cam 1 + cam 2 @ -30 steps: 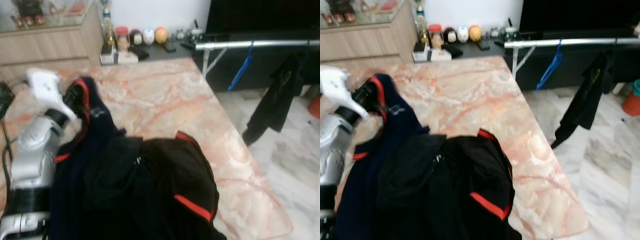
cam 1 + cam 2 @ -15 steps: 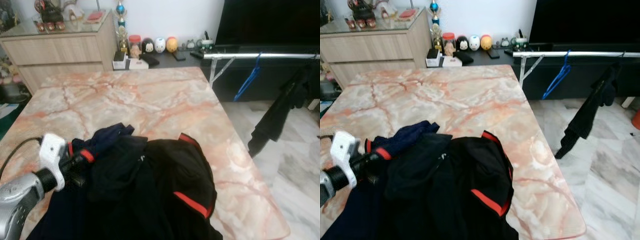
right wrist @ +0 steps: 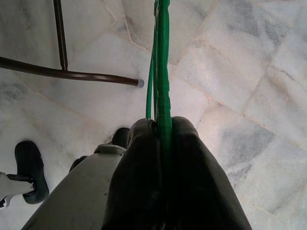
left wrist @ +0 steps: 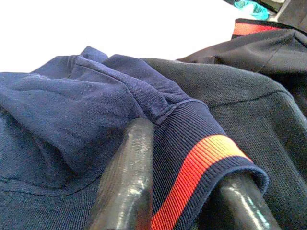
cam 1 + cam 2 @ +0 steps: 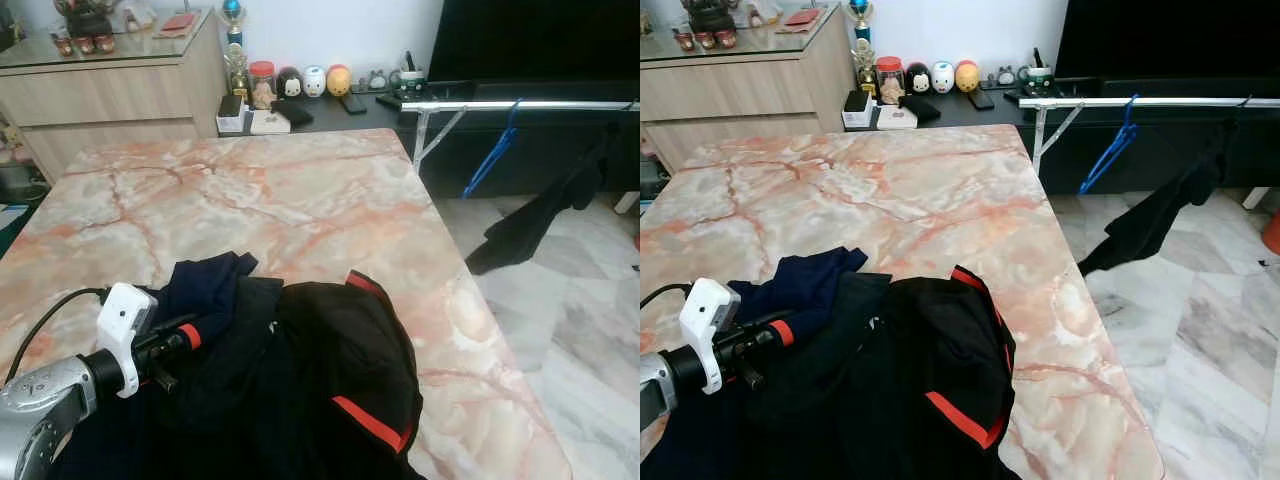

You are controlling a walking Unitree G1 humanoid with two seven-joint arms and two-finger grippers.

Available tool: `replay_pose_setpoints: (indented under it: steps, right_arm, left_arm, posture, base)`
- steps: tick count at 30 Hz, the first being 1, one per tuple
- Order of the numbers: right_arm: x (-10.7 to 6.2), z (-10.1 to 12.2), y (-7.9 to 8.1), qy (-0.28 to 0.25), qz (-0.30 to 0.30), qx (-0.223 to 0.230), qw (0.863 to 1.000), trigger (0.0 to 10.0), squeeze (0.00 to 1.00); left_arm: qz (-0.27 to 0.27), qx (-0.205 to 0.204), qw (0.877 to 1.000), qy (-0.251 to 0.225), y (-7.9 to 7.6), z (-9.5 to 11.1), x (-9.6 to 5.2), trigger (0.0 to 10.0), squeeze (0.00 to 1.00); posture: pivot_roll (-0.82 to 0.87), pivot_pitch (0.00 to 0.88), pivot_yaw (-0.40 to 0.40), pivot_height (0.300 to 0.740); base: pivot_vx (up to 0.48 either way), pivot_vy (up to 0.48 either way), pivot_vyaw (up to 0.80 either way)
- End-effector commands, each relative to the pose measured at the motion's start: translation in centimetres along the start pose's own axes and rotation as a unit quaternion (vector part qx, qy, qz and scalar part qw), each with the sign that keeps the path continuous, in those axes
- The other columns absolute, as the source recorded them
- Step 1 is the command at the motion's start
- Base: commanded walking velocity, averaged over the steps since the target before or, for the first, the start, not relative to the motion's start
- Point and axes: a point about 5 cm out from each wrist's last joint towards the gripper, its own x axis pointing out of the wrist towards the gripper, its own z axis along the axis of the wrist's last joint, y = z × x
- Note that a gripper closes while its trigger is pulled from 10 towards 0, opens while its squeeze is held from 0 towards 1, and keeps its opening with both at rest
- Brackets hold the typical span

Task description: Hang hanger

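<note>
My left gripper (image 5: 185,335) is low over the near left of the marble table (image 5: 280,200), open, with one finger inside the red-striped cuff of a navy shirt (image 5: 205,285). In the left wrist view the two black fingers (image 4: 127,177) stand apart, one inside the cuff and one outside it. A black shirt with red trim (image 5: 340,360) lies heaped beside it. My right gripper (image 3: 163,129) hangs over the marble floor, shut on a thin green hanger (image 3: 163,57). At the back right, a metal rail (image 5: 520,105) carries a blue hanger (image 5: 490,160) and a black garment (image 5: 540,215).
A wooden sideboard (image 5: 110,95) stands beyond the table at the back left. A low black bench (image 5: 330,105) holds jars and figurines. White marble floor (image 5: 580,320) lies to the table's right. A dark metal leg (image 3: 67,74) stands on the floor near my right gripper.
My left arm has come down and back toward me, dragging the navy shirt by its cuff. The black garment on the rail has swung leftward. The camera has shifted.
</note>
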Motion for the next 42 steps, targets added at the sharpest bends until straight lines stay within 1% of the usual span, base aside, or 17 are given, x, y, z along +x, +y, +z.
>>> replay_pose_setpoints:
  steps: [1, 5, 9, 12, 21, 23, 24, 25, 26, 33, 42]
  right_arm:
    - [0.04, 0.31, -0.06, -0.005, 0.000, 0.000, 1.000, 10.0, 0.00]
    - [0.04, 0.36, -0.11, -0.005, -0.001, 0.000, 1.000, 10.0, 0.00]
    - [0.04, 0.36, -0.12, -0.005, -0.001, 0.000, 1.000, 10.0, 0.00]
    - [0.04, 0.37, -0.14, -0.005, -0.001, 0.000, 1.000, 10.0, 0.00]
    - [0.04, 0.38, -0.17, -0.005, -0.001, 0.000, 1.000, 10.0, 0.00]
    - [0.04, 0.38, -0.16, -0.005, -0.001, -0.001, 1.000, 10.0, 0.00]
    - [0.04, 0.38, -0.16, -0.005, 0.000, -0.001, 1.000, 10.0, 0.00]
    - [0.04, 0.38, -0.16, -0.005, 0.000, -0.001, 1.000, 10.0, 0.00]
    - [0.04, 0.37, -0.15, -0.005, 0.000, -0.001, 1.000, 10.0, 0.00]
    - [0.04, 0.37, -0.15, -0.005, -0.001, 0.000, 1.000, 10.0, 0.00]
    - [0.04, 0.36, -0.12, -0.004, 0.000, -0.002, 1.000, 10.0, 0.00]
  left_arm:
    - [-0.002, 0.006, 1.000, -0.010, 0.10, 0.96, -0.38, 10.0, 1.00]
    - [0.007, -0.004, 1.000, -0.023, 0.20, 1.16, -0.47, 10.0, 1.00]
    - [-0.006, -0.014, 1.000, -0.026, -0.30, 1.17, -0.26, 10.0, 1.00]
    - [-0.007, -0.016, 0.999, -0.028, -0.36, 1.23, -0.18, 10.0, 1.00]
    - [-0.007, -0.019, 0.999, -0.029, -0.41, 1.42, -0.02, 10.0, 1.00]
    - [0.000, -0.011, 1.000, -0.026, -0.45, 1.36, 0.04, 10.0, 1.00]
    - [0.002, -0.006, 1.000, -0.025, -0.43, 1.34, 0.07, 10.0, 0.23]
    - [0.002, -0.006, 1.000, -0.025, -0.43, 1.34, 0.07, 10.0, 0.23]
    - [0.005, -0.003, 1.000, -0.025, -0.40, 1.30, 0.10, 10.0, 0.00]
    - [0.008, -0.011, 0.999, -0.039, -0.31, 1.64, 0.18, 10.0, 0.00]
    - [0.016, -0.007, 0.999, -0.043, -0.20, 1.76, 0.32, 10.0, 0.00]
  posture:
    - [-0.04, 0.000, -0.001, 0.740]
    - [-0.03, 0.000, -0.004, 0.740]
    - [-0.03, 0.000, -0.004, 0.740]
    - [-0.04, 0.000, -0.004, 0.740]
    - [-0.04, 0.000, -0.005, 0.740]
    - [-0.04, 0.000, -0.005, 0.740]
    - [-0.04, 0.000, -0.005, 0.740]
    - [-0.04, 0.000, -0.005, 0.740]
    - [-0.04, 0.000, -0.005, 0.740]
    - [-0.04, 0.000, -0.005, 0.740]
    - [-0.04, 0.000, -0.004, 0.740]
  base:
    - [0.000, 0.000, 0.00]
    - [0.000, 0.000, 0.00]
    - [0.000, 0.000, 0.00]
    - [0.000, 0.000, 0.00]
    - [0.000, 0.000, 0.00]
    - [0.000, 0.000, 0.00]
    - [0.000, 0.000, 0.00]
    - [0.000, 0.000, 0.00]
    - [0.000, 0.000, 0.00]
    - [0.000, 0.000, 0.00]
    - [-0.257, 0.000, 0.00]
